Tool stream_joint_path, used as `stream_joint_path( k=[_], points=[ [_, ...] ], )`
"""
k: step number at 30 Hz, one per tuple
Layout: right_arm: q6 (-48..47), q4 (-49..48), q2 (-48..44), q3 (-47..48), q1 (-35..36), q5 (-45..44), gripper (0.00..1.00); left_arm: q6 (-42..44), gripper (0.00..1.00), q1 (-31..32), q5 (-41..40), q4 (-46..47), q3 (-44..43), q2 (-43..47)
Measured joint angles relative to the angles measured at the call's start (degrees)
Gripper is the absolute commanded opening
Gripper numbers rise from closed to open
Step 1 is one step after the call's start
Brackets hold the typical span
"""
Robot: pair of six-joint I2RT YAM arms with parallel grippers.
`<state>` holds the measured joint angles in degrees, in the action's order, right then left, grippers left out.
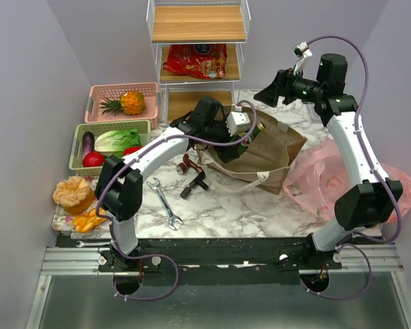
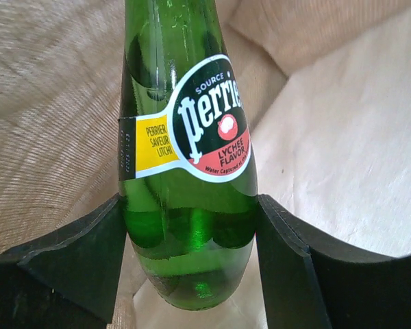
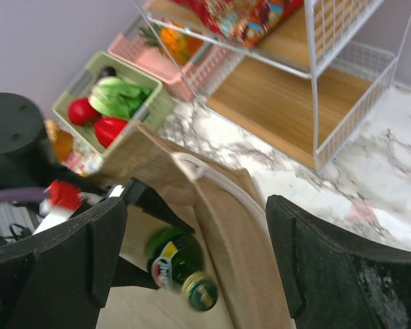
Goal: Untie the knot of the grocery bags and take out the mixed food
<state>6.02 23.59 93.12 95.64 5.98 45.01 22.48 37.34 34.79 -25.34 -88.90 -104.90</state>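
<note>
Here the left end effector straddles the green bottle.

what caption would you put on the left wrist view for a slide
left gripper inside the brown paper bag, fingers on either side of a green Perrier lychee bottle

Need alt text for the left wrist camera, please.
A green Perrier bottle sits between the two black fingers of the left gripper, inside the brown paper bag. The fingers lie close against its sides; grip unconfirmed.
</note>
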Motion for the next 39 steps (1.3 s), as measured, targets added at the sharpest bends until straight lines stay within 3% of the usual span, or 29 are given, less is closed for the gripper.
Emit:
stream_joint_path(
  k=[6,13,23,30,39],
  points=[
    [5.64,-5.79,-5.95,-1.36,0.00,0.85,0.91,-14.95,0.00,-3.34,3.28,9.60,-0.26,1.51],
    [9.66,-11.04,-12.04,-8.09,0.00,2.32,0.92,-25.79,0.00,-4.22,4.81,18.18,-0.96,4.11],
    [17.03,-20.11,-11.91,-17.94,0.70,3.26,0.87,-32.72,0.00,-4.00,6.43,23.61,-1.75,4.72],
    [21.46,-28.87,-11.89,-20.26,3.19,3.96,0.89,-35.60,0.00,-3.96,6.88,25.27,-1.75,4.72],
    [22.77,-32.61,-11.78,-22.84,4.50,3.63,0.89,-38.93,0.00,-3.96,7.56,27.04,-2.34,4.72]
  ],
)
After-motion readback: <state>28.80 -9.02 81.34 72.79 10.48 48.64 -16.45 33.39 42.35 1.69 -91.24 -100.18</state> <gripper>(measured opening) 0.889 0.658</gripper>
